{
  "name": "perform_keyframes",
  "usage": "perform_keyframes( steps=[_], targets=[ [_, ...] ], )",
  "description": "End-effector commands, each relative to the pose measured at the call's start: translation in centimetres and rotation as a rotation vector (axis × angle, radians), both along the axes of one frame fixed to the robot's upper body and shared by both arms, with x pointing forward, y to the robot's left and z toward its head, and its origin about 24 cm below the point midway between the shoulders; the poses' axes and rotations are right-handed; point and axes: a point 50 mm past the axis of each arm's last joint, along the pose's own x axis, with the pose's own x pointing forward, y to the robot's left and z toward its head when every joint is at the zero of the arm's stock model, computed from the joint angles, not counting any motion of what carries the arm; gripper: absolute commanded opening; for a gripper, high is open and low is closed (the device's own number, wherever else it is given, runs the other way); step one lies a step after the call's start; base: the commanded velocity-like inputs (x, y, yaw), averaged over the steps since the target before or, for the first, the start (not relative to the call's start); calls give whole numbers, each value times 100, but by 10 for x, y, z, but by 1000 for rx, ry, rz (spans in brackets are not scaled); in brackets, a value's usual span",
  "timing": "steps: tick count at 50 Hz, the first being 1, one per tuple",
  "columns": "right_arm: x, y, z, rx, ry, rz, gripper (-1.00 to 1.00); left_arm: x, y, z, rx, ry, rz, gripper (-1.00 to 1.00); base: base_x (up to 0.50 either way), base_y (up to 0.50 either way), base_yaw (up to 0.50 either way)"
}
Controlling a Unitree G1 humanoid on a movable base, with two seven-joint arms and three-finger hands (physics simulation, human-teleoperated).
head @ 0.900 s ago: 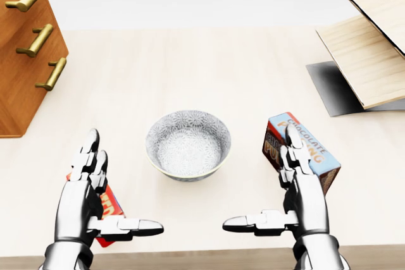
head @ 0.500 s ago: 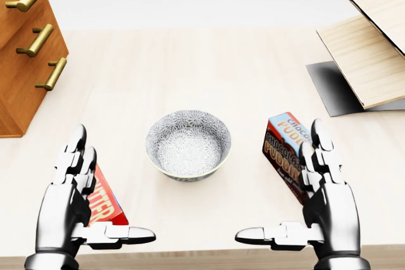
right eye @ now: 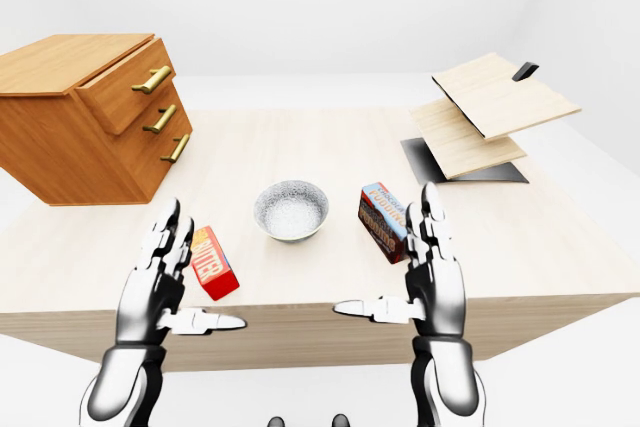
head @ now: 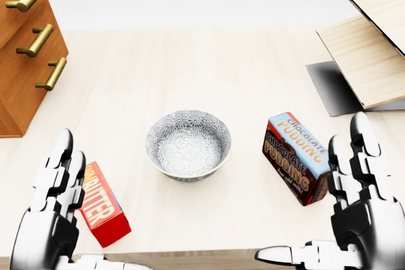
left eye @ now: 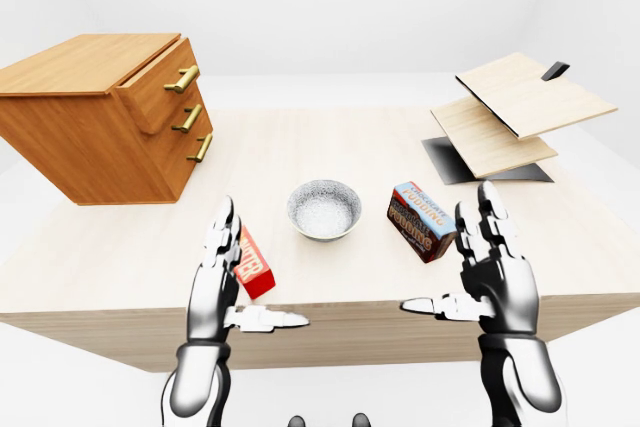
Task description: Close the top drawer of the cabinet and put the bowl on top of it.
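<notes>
- Bowl (head: 188, 145) sits upright mid-table (head: 190, 61), empty, between the butter box (head: 104, 205) and the chocolate pudding box (head: 297, 167) — touching neither.
- Cabinet (left eye: 90, 127) is at the left of the left-eye view, well apart from the bowl. Top drawer (left eye: 158, 87) juts out past the two below it, so it's not closed yet.
- Left hand (left eye: 212, 287) and right hand (left eye: 497, 275): fingers spread, thumbs pointing inward, holding nothing. Both hover at the table's bottom edge, one either side of the bowl.
- Handling, my read: looks like glazed ceramic — rigid, some weight, slick, chips if dropped. Walls taper to a small foot, so a plain side squeeze could slip upward.
- Best hold: pinch the rim, thumb inside and fingers outside, or cradle opposite walls with both hands just under the rim. Keep it level.
- Drawer needs no grip: flat push on the front panel beside the handle (left eye: 182, 78). Set the bowl well in from the cabinet top's edge.
</notes>
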Motion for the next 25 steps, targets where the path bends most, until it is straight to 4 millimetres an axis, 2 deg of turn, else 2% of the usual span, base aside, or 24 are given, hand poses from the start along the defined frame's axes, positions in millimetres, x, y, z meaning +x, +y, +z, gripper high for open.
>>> perform_keyframes(
  steps=[1,16,21,25],
  targets=[
    [-13,-3,8,9,-27,-6,100,-30,-3,13,2,-53,-18,100,0,0,0],
    [-19,-4,11,8,-33,-9,100,-27,1,13,2,-68,2,100,0,0,0],
    [-19,-3,10,3,-31,-10,100,-16,3,9,5,-52,14,100,0,0,0],
    [-19,-3,10,1,-30,-8,100,-17,3,10,8,-53,16,100,0,0,0]
  ],
)
